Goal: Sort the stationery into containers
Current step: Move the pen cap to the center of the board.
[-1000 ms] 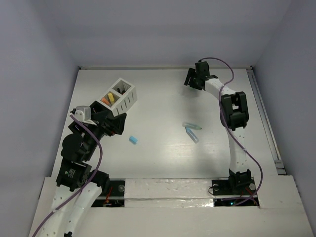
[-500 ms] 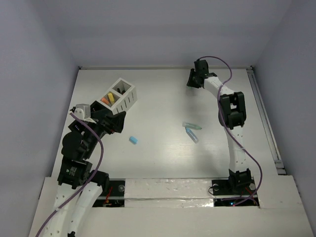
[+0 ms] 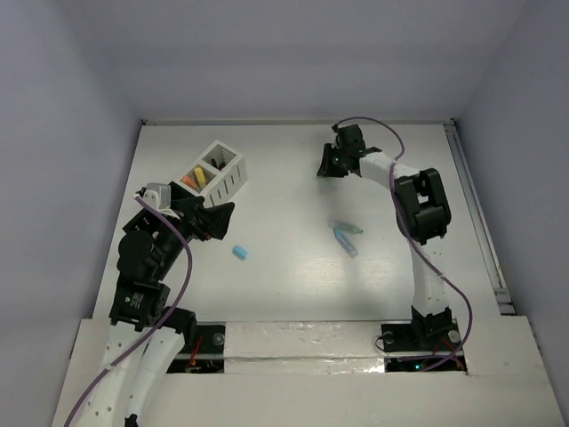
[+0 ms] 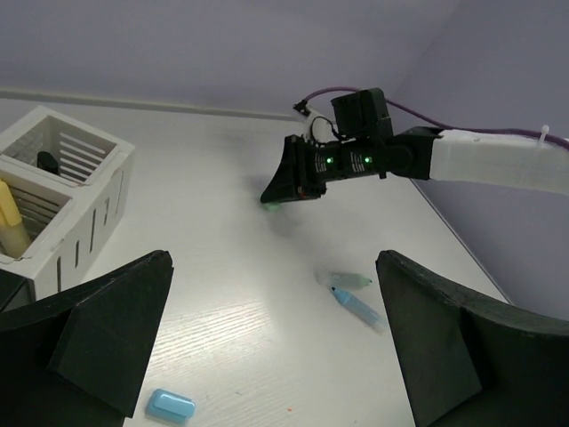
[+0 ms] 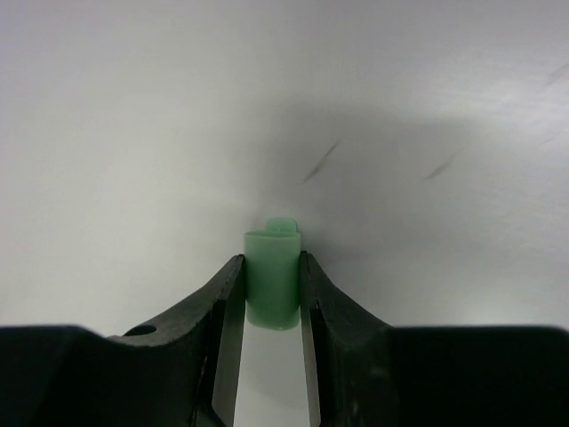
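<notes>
Well, the right tool [image 5: 271,267] is clamped on a stubby green piece [image 5: 272,283], its 2 black fingers [image 5: 222,307] pressed flat against either side. The piece looks like matte plastic, rounded at the edges, with a small nub on its far end. From above, this tool [image 3: 331,164] sits at about 1 o'clock on the table [image 3: 284,294], a pale surface with a faint wood grain. I cannot tell whether the green piece touches it.

The left tool [image 3: 216,216] hangs at 9 o'clock with its wedge-shaped black fingers [image 4: 107,329] spread wide apart and nothing between them.

The white box [image 3: 218,173] stands at 10 o'clock. It is square-cornered, with slatted walls and 2 compartments. A yellow stick [image 3: 200,176] leans in 1 compartment beside an orange piece [image 3: 188,181], and a dark black piece [image 4: 46,160] lies in the other.

A small blue block [image 3: 240,253], smooth and rounded like an eraser, lies alone at 8 o'clock, just beyond the left tool.

At 4 o'clock, near the centre, lie 2 short translucent markers, a greenish marker [image 3: 345,227] and a blue marker [image 3: 346,242], close together with their ends almost meeting.
</notes>
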